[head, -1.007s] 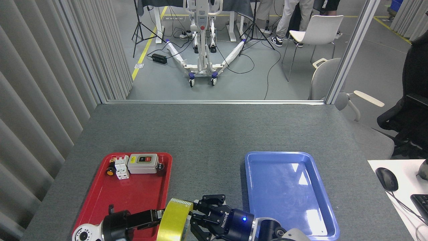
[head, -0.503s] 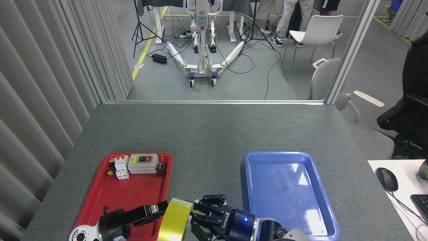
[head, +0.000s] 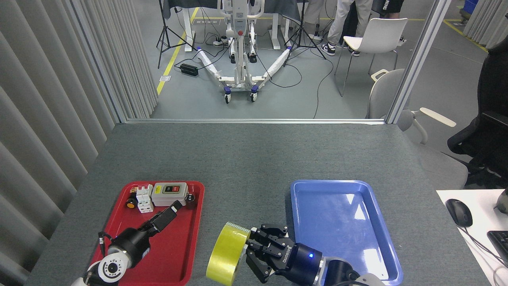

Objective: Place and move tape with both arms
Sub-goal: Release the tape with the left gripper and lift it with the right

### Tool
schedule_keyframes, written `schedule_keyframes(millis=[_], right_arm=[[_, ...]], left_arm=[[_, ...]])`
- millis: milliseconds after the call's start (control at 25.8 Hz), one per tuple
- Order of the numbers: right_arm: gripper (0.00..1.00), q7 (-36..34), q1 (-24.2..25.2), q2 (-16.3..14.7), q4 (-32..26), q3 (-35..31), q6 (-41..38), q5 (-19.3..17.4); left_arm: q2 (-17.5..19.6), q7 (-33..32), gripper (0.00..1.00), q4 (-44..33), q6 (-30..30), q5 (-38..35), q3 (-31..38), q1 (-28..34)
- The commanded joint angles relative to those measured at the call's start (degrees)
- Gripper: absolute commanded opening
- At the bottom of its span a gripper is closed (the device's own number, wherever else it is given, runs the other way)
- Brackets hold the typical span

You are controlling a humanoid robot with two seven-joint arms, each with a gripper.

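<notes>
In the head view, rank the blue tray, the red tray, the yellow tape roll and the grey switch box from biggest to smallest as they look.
1. Blue tray and red tray: look alike, and the left arm hides part of the red one, so unranked.
2. Tape roll, though nearness to the camera enlarges it.
3. Switch box.

A grey felt-like tabletop fills the lower half of the frame. Pale vertical slats line the left side, and a metal post slants down at the upper right. Beyond lies a grey floor with a yellow line, black cables and tripod stands. A white wheeled frame stands at top centre, a white chair to its right, a black office chair at the right edge.
</notes>
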Motion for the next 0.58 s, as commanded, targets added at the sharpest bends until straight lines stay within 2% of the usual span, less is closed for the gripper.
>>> schedule_keyframes(millis=[0,39,116,271,387,542], right_arm=[[0.14,3.92,1.59,-0.12,-0.11,-7.27,4.81,-0.22],[0.14,6.03,1.94,-0.12,-0.20,-9.03,7.53,-0.31],[0.14,9.55,1.94,0.15,-0.11,-11.05,13.51,-0.40],[0.15,16.23,0.89,0.06,-0.20,-12.19,26.87,-0.84],[0.15,23.52,-1.66,-0.82,-0.20,-12.02,35.04,-2.77],[0.16,28.71,-2.89,-5.48,-0.20,-11.23,40.14,-6.55]], left_arm=[[-1.66,13.64,0.91,-2.99,15.74,-18.73,-4.22,-0.26],[-1.75,15.22,0.93,-3.08,19.34,-19.18,-5.36,-0.17],[-1.75,15.57,0.98,-3.87,21.11,-19.09,-5.80,0.35],[-1.84,16.28,0.99,-4.66,16.18,-19.18,-5.45,1.58],[-1.93,17.33,0.99,-5.02,14.25,-19.18,-4.31,2.55],[-2.37,23.57,0.99,-5.10,12.49,-20.06,-3.43,3.61]])
